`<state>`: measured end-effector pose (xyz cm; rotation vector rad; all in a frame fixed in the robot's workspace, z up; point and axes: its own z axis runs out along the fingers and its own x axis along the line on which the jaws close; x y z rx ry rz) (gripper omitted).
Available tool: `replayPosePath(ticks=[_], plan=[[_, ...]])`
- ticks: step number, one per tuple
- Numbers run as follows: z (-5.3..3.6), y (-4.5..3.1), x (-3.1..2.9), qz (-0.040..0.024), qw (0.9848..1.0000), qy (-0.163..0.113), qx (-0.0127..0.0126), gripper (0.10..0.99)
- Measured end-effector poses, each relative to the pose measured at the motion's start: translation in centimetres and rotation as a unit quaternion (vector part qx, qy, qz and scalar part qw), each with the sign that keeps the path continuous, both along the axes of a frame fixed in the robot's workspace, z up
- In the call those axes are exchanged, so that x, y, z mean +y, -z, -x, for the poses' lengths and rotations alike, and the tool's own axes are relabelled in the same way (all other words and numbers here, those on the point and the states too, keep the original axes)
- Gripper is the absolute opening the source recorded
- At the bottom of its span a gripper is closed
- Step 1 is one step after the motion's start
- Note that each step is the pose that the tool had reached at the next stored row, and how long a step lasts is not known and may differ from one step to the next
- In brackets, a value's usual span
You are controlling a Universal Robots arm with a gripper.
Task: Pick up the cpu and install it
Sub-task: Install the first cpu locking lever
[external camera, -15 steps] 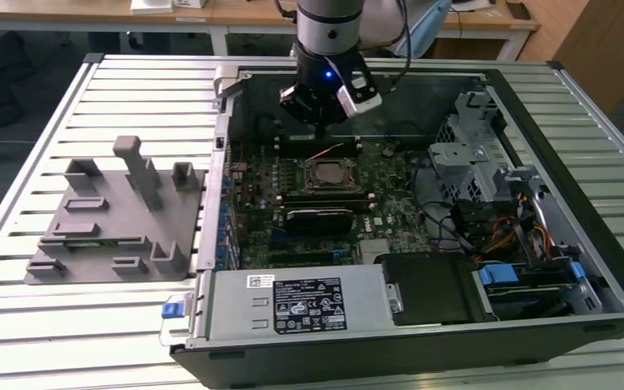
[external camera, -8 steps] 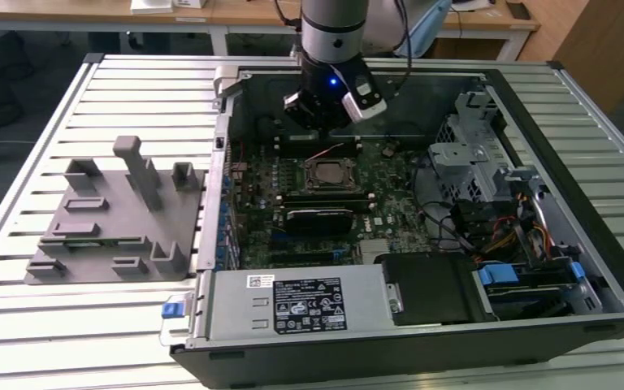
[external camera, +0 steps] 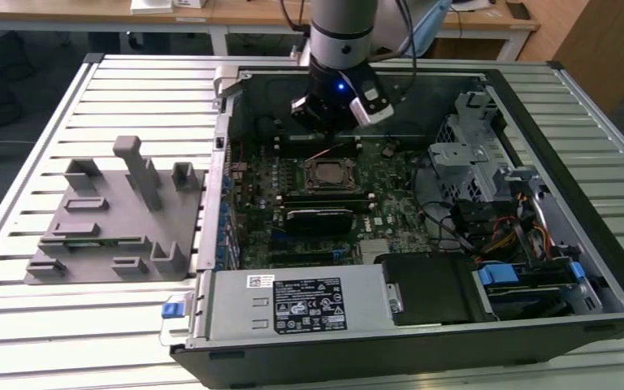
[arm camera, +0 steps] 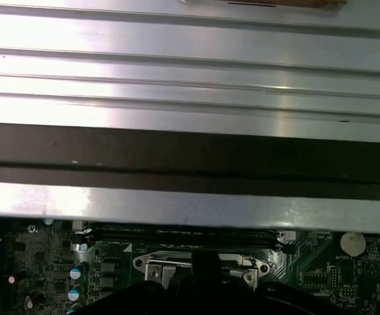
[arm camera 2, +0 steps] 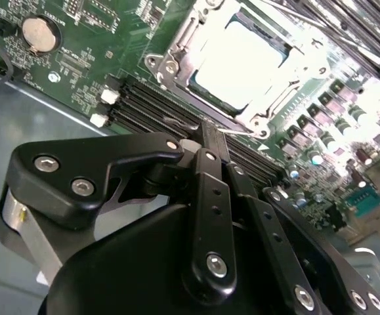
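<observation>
Ribbed metal tabletop [external camera: 30, 244] carried an open case [external camera: 421, 341] lying on its side, with a grey fixture [external camera: 117, 219] just beside it toward the exterior view's left. From that view I saw the arm [external camera: 341, 28] reaching down into the case, the gripper [external camera: 331, 130] hanging above the far part of the board [external camera: 388, 211]. The socket [external camera: 325, 175] sat on the board just nearer the camera than the gripper. A pale patch lay inside it, but I could not tell from there whether that was the cpu.

In the second wrist view the cpu [arm camera 2: 242, 59] showed as a flat square with a bright silvery-white top, glare washing out its surface. It lay inside the metal socket frame [arm camera 2: 176, 62], apart from the gripper [arm camera 2: 209, 134], which stood beyond the frame's edge over the dark memory slots [arm camera 2: 144, 105]. The fingers [arm camera 2: 211, 141] looked pressed together with nothing between them. A coin cell [arm camera 2: 39, 33] sat on the board well away.

In the first wrist view the case wall [arm camera: 190, 151] and tabletop ribs [arm camera: 190, 65] took most of the frame. The socket frame [arm camera: 144, 266] was cut off by the gripper's dark body [arm camera: 196, 289], and the cpu itself was hidden.
</observation>
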<state>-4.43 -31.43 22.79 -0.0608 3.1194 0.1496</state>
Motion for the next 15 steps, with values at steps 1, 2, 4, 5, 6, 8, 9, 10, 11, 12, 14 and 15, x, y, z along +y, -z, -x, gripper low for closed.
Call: replayPosePath(ticks=[1,2,4,5,6,8,9,10,11,12,14,15], plan=[[-0.09,0.09,0.0,0.0,1.0,-0.002,0.0,0.106],[-0.17,0.17,0.0,0.0,1.0,-0.004,0.0,0.106],[-0.36,0.31,0.0,0.0,1.0,-0.005,0.0,0.106],[-0.47,0.36,0.0,0.0,1.0,-0.005,0.0,0.106],[-0.54,0.39,0.01,0.0,1.0,-0.005,0.0,0.106],[-0.63,0.48,0.04,0.0,1.0,-0.005,0.0,0.106],[-0.65,0.52,0.05,0.0,1.0,-0.005,0.0,0.106],[-0.67,0.58,0.07,-0.0001,1.0,-0.005,-0.0001,0.106],[-0.72,0.64,0.09,-0.0001,1.0,-0.005,-0.0001,0.106],[-0.74,0.71,0.11,-0.0001,1.0,-0.005,0.0,0.106],[-0.79,0.85,0.14,0.0,1.0,-0.005,0.0,0.106],[-0.82,0.92,0.14,0.0,1.0,-0.005,0.0,0.106]])
